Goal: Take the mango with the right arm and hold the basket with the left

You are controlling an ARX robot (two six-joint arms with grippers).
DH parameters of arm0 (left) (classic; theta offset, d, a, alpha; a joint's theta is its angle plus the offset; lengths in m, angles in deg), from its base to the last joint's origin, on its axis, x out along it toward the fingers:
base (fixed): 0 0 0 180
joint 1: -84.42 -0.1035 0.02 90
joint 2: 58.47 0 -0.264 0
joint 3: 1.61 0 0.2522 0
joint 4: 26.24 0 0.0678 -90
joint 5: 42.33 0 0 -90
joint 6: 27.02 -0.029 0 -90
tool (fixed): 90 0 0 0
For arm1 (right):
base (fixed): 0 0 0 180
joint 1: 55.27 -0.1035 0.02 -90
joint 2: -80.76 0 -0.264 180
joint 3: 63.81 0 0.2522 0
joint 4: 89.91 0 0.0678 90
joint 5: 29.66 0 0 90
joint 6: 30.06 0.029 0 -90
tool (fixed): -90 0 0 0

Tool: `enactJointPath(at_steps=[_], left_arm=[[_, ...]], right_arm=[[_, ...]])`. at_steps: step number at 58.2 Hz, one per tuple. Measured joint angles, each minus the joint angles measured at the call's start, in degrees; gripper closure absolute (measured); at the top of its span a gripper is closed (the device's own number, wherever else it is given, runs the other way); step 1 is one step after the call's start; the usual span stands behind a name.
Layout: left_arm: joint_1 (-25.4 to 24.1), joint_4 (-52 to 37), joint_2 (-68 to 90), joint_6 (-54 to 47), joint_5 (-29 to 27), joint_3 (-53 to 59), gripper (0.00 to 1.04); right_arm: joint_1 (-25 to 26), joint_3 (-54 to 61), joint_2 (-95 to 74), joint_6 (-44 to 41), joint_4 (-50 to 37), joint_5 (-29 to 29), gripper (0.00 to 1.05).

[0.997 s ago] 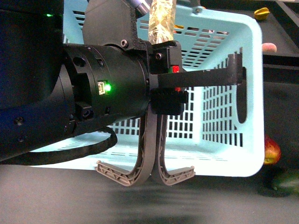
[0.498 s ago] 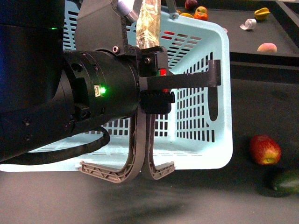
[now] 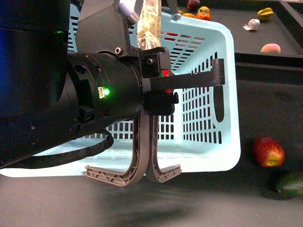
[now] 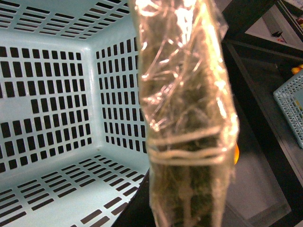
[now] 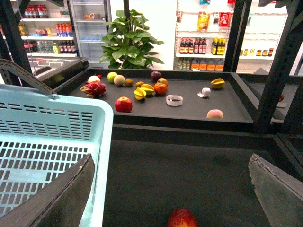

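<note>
The light-blue slotted basket (image 3: 208, 142) fills the front view's middle. My left gripper (image 3: 215, 75) is shut on the basket's far rim, away from the handle slot. In the left wrist view its plastic-wrapped finger (image 4: 184, 118) stands against the basket wall (image 4: 52, 94). My right gripper (image 5: 170, 161) is open and empty, fingers wide apart, beside the basket (image 5: 47, 142). A red-and-yellow fruit that looks like the mango lies right of the basket, near the right gripper.
A red-and-yellow fruit (image 3: 268, 152) lies right of the basket, just below the right gripper (image 5: 182, 218). A dark green fruit (image 3: 289, 184) lies nearer. The far shelf also holds a red apple (image 5: 123, 104), a peach (image 5: 214, 114), a star fruit (image 5: 218, 83) and a tape ring (image 5: 174, 100).
The left arm swung the basket to the left, uncovering the red-and-yellow fruit. In the last half second the basket drifted slightly back to the right.
</note>
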Motion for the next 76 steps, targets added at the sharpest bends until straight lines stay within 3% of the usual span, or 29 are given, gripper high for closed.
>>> enactJointPath(at_steps=[27,31,34,43,52,65,76], left_arm=[[0.0,0.0,0.0,0.0,0.5,0.0,1.0],[0.0,0.0,0.0,0.0,0.3,0.0,1.0],[0.0,0.0,0.0,0.0,0.3,0.0,1.0],[0.0,-0.1,0.0,0.0,0.2,0.0,1.0],[0.0,-0.1,0.0,0.0,0.4,0.0,1.0],[0.0,-0.1,0.0,0.1,0.4,0.0,1.0],[0.0,-0.1,0.0,0.0,0.2,0.0,1.0]], right_arm=[[0.0,0.0,0.0,0.0,0.0,0.0,0.08],[-0.6,-1.0,-2.0,-1.8,2.7,-3.6,0.08],[0.7,-1.5,-6.5,-2.2,1.6,-3.1,0.08],[8.0,-3.4,-24.6,-2.2,-10.7,2.8,0.08],[14.1,-6.9,-48.8,-2.3,-28.7,8.0,0.08],[19.6,-14.4,-84.5,-2.3,-49.3,7.6,0.08],[22.5,-21.6,-107.6,-2.6,-56.4,6.0,0.08]])
